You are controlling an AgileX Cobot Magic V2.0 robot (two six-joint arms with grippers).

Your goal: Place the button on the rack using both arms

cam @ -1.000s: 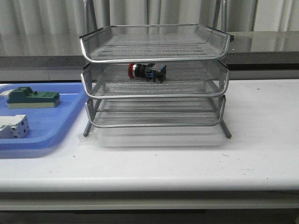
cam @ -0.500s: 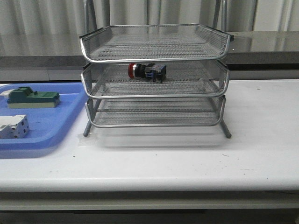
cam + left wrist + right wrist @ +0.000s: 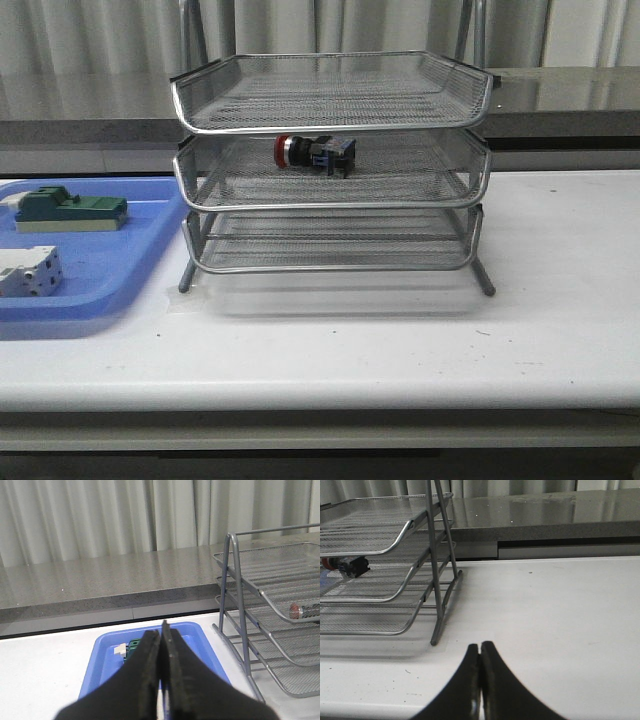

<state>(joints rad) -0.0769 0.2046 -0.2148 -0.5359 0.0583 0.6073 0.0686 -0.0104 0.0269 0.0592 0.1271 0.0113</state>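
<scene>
The button (image 3: 314,153), red head to the left with a black and blue body, lies on its side in the middle tier of the silver wire-mesh rack (image 3: 480,103). It also shows in the left wrist view (image 3: 303,611) and the right wrist view (image 3: 344,565). My left gripper (image 3: 161,630) is shut and empty, held above the blue tray, left of the rack. My right gripper (image 3: 480,647) is shut and empty, over bare table to the right of the rack (image 3: 436,580). Neither arm appears in the front view.
A flat blue plastic tray (image 3: 140,280) sits left of the rack and holds a green block (image 3: 70,211) and a white-grey terminal block (image 3: 28,271). The tray (image 3: 197,640) and green block (image 3: 133,648) show past my left fingers. A grey ledge and curtains stand behind the table.
</scene>
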